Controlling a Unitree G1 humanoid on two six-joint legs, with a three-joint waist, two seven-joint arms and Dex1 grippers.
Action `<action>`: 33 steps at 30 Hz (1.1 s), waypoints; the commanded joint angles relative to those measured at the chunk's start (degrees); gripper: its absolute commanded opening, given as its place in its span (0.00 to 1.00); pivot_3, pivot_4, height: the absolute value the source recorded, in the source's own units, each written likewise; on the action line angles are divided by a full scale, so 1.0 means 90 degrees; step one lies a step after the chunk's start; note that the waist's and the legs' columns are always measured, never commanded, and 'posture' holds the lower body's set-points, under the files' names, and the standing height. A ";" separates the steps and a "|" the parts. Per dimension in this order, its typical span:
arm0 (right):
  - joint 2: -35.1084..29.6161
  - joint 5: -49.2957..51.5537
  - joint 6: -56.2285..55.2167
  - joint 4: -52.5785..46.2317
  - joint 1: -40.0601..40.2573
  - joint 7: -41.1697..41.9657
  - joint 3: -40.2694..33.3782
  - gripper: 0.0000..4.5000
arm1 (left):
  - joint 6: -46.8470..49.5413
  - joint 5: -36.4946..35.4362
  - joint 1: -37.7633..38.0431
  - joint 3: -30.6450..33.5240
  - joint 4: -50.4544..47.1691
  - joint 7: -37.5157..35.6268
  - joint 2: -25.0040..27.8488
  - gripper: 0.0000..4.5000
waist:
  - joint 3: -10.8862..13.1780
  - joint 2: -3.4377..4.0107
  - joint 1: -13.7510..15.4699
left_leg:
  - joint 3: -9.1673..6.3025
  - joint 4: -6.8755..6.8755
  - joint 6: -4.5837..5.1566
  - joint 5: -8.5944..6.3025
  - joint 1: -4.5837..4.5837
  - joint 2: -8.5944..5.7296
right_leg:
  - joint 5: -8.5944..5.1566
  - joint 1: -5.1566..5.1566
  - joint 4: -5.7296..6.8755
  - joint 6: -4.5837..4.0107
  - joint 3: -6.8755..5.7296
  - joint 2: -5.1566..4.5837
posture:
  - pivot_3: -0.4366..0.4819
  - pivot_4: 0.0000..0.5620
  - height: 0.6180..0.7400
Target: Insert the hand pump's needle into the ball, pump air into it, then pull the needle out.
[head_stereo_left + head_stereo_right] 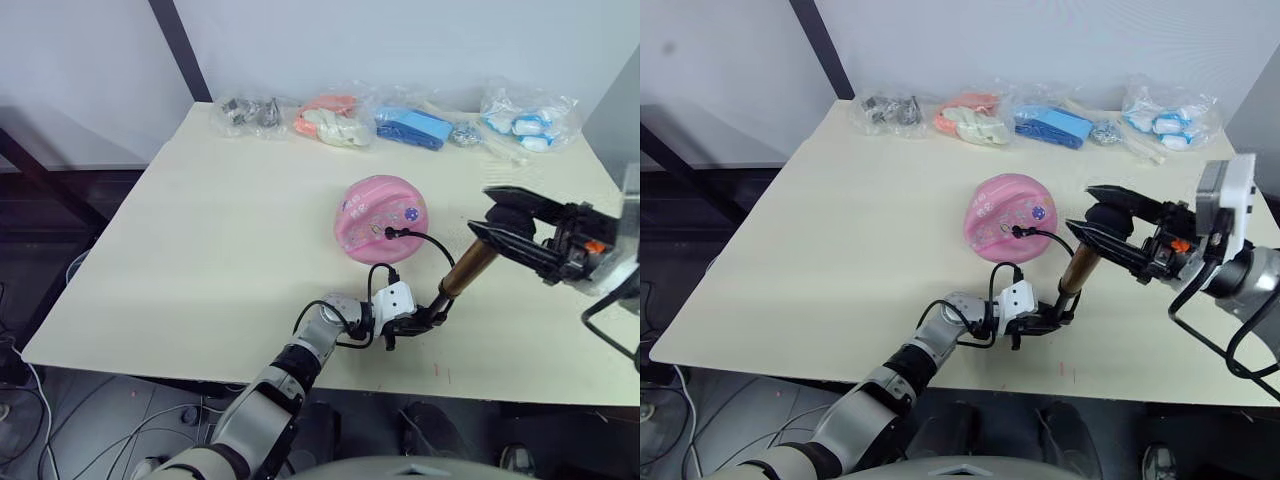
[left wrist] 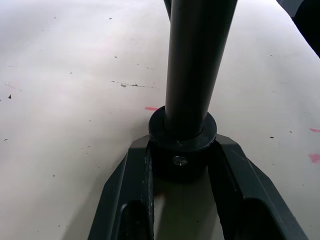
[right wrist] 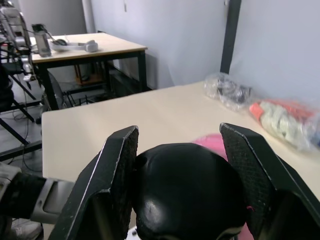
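Pump [image 1: 466,272] stood tilted near the worktop's [image 1: 200,260] front edge, its gold barrel leaning up toward the right side. Its black hose [image 1: 432,243] looped over to the pink ball [image 1: 380,217], where the needle fitting [image 1: 388,233] sat against the ball's near side. The ball lay sagging around the middle of the worktop. The left gripper [image 1: 412,322] was clamped on the pump's black base cap, and the right gripper [image 1: 492,222] was closed around the black handle on top. Several plastic bags [image 1: 400,122] lay along the far edge.
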 commanded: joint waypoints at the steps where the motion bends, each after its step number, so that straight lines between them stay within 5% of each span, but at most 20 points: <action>1: -0.0281 0.0760 0.0140 -0.0027 -0.0379 -0.0116 -0.0408 0.48 | 0.0209 0.0187 0.0098 -0.0073 0.0291 0.0185 0.0074 0.23 | 0.0005 -0.0001 0.0002 | 0.0000 0.0000 0.0000 0.0000 -0.0001 0.0000 | 0.0000 0.0000 0.0000 0.0000 0.0000 -0.0001 | 0.48 0.27 1.00; 11: 0.0213 -0.0837 -0.0320 -0.0213 0.0695 0.0308 0.0843 0.48 | 0.0177 0.0209 0.0111 -0.0102 0.0277 0.0209 0.0082 0.23 | -0.0002 -0.0003 -0.0012 | -0.0002 -0.0001 0.0001 0.0000 0.0005 0.0000 | 0.0000 0.0004 -0.0004 0.0001 -0.0004 -0.0001 | 0.48 0.27 1.00; 23: 0.1343 -0.3722 -0.2089 0.1013 0.1797 0.0731 0.2869 0.48 | 0.0191 0.0247 0.0155 -0.0094 0.0217 0.0246 0.0079 0.23 | -0.0047 -0.0026 -0.0050 | -0.0011 -0.0013 0.0000 0.0000 0.0029 0.0001 | -0.0012 0.0020 -0.0010 0.0021 -0.0006 0.0002 | 0.48 0.27 1.00; 33: 0.1382 -0.3086 -0.1898 0.0452 0.1451 0.0724 0.2156 0.48 | 0.0147 0.0278 0.0138 -0.0087 0.0342 0.0269 0.0048 0.23 | -0.0055 -0.0019 -0.0044 | -0.0039 -0.0017 0.0000 0.0000 0.0025 0.0000 | -0.0009 0.0019 -0.0016 0.0016 -0.0007 0.0001 | 0.48 0.27 1.00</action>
